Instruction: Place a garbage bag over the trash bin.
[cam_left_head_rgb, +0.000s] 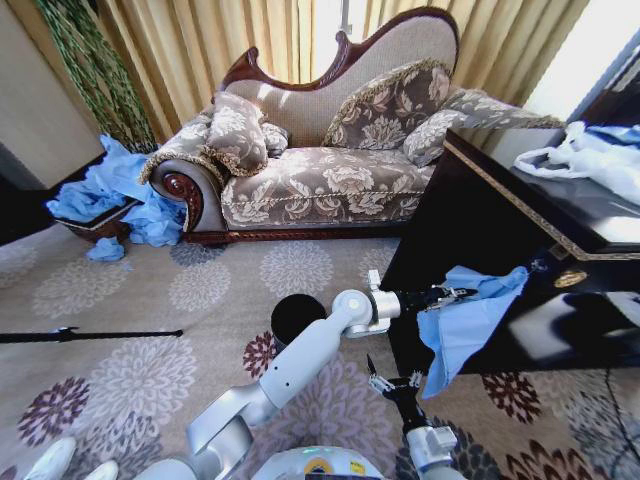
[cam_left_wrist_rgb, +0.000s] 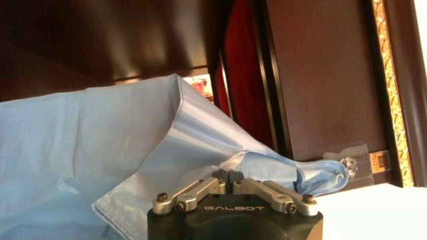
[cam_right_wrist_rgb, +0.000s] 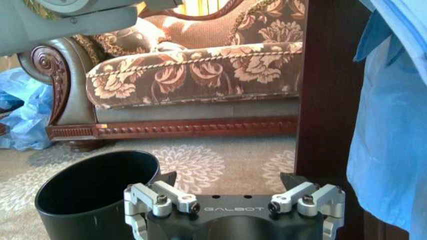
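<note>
Left gripper (cam_left_head_rgb: 447, 295) pinches the garbage bag (cam_left_head_rgb: 470, 320); right gripper (cam_left_head_rgb: 394, 382) spread wide beside the arm-hidden trash bin (cam_left_head_rgb: 292, 315)

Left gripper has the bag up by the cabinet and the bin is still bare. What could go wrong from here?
1. The left gripper is closing on a fold of the garbage bag; the thin plastic could slip free.
2. The bag hangs against the dark cabinet and may drag.
3. The open right gripper is close beside the trash bin and could nudge it.
</note>
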